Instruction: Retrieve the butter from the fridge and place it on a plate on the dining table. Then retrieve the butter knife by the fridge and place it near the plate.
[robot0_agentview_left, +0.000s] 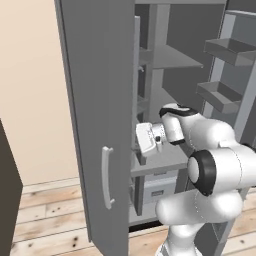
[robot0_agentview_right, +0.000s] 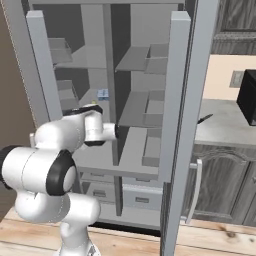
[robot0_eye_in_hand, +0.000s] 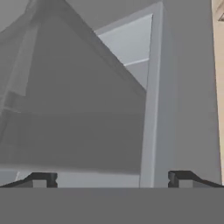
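The fridge (robot0_agentview_left: 90, 100) stands with both doors swung open, showing grey shelves and drawers. My gripper (robot0_eye_in_hand: 112, 179) reaches in at mid-shelf height, and its two dark fingertips (robot0_eye_in_hand: 43, 179) are spread wide with nothing between them. The white hand (robot0_agentview_left: 145, 140) sits just past the left door's inner edge, beside the centre divider (robot0_agentview_right: 114, 131). A small pale yellowish thing, apparently the butter (robot0_agentview_right: 92, 103), peeks over my wrist on a left shelf. The butter knife (robot0_agentview_right: 204, 119) lies dark and slim on the counter right of the fridge. The plate and the dining table are out of view.
A small blue box (robot0_agentview_right: 103, 93) sits on the shelf behind the yellowish thing. The right door (robot0_agentview_right: 187, 125) stands edge-on between the fridge and the grey counter (robot0_agentview_right: 225, 127), which carries a black appliance (robot0_agentview_right: 247, 97). Door bins (robot0_agentview_left: 225, 95) hang to the right of my arm.
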